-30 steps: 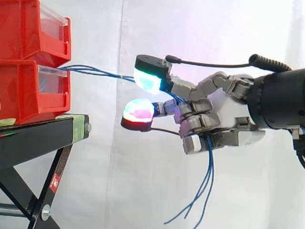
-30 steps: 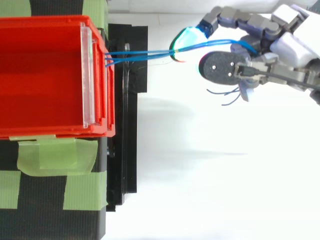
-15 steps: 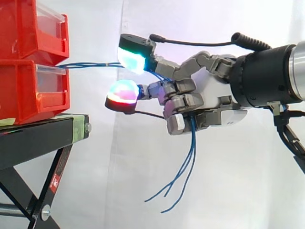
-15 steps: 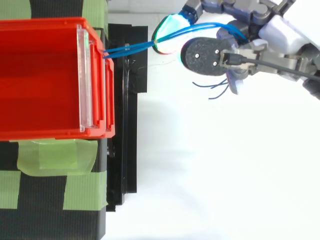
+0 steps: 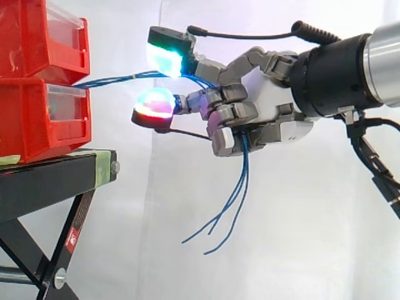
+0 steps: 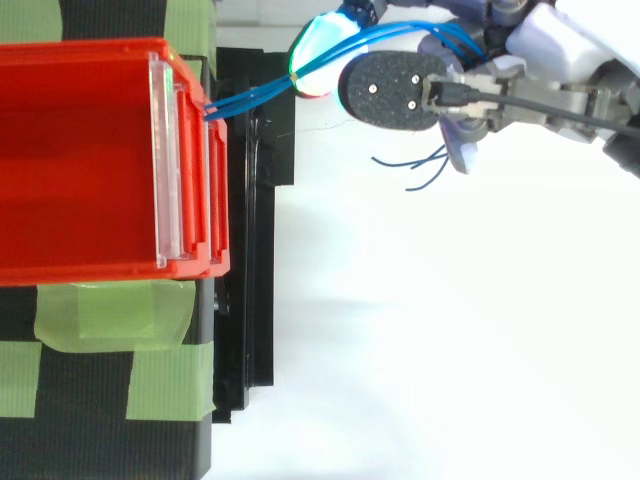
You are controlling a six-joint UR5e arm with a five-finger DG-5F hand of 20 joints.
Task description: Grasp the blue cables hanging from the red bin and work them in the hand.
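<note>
We see the robot hand (image 5: pixel 262 119) out to the right of the bins, at about their height, with its fingers curled round the blue cables (image 5: pixel 112 79): it has them gripped. The cables leave the front of the lower red bin (image 5: pixel 37 119), right at the seam under the upper red bin (image 5: pixel 31 37). From there they run across the open gap, rising a touch, into the hand.

One glowing pad (image 5: pixel 164 59), green and cyan, sits above the strands. Another pad (image 5: pixel 153 103), red and magenta, sits just below them, and both are apart from the bins.

From above, we catch the strands coming out beside the bin's clear front plate (image 6: pixel 168 160) and curving towards the hand. Below the curled fingers the loose ends (image 5: pixel 219 219) hang free, splaying down and to the left, well apart from the black stand (image 5: pixel 56 181). Green tape (image 6: pixel 110 310) lies on the stand just beside the bin, and the white curtain (image 5: pixel 281 250) hangs behind it all.
</note>
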